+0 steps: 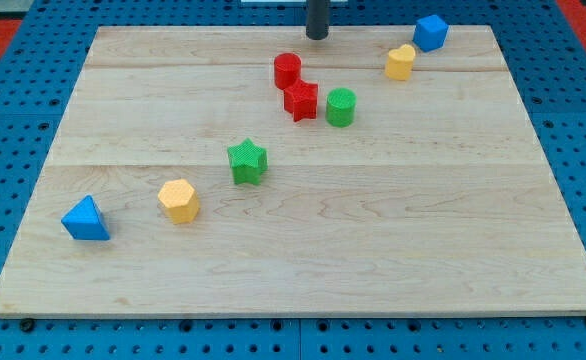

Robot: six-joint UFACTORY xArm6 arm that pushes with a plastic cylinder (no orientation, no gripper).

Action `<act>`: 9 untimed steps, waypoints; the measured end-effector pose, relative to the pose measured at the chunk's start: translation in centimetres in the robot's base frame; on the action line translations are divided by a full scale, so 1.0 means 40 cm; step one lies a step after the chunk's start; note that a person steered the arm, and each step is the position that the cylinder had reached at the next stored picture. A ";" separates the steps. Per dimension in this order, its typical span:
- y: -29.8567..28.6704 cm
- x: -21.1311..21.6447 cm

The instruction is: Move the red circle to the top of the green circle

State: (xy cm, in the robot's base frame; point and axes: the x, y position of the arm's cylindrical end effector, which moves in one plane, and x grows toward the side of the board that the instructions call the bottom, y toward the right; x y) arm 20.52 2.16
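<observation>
The red circle (287, 70) stands on the wooden board near the view's top middle. The green circle (340, 106) stands below and to the right of it. A red star (300, 100) lies between them, close to both. My tip (317, 37) is at the view's top edge, just above and to the right of the red circle, apart from it.
A green star (246, 161) lies near the board's middle. A yellow hexagon (178, 200) and a blue triangle (85, 219) lie at the lower left. A yellow block (400, 62) and a blue block (430, 32) sit at the top right. The board's (453, 230) edges border a blue pegboard.
</observation>
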 end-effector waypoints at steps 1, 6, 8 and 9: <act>-0.143 0.005; -0.260 0.044; -0.241 0.158; -0.214 0.183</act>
State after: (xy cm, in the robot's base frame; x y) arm 27.82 -6.41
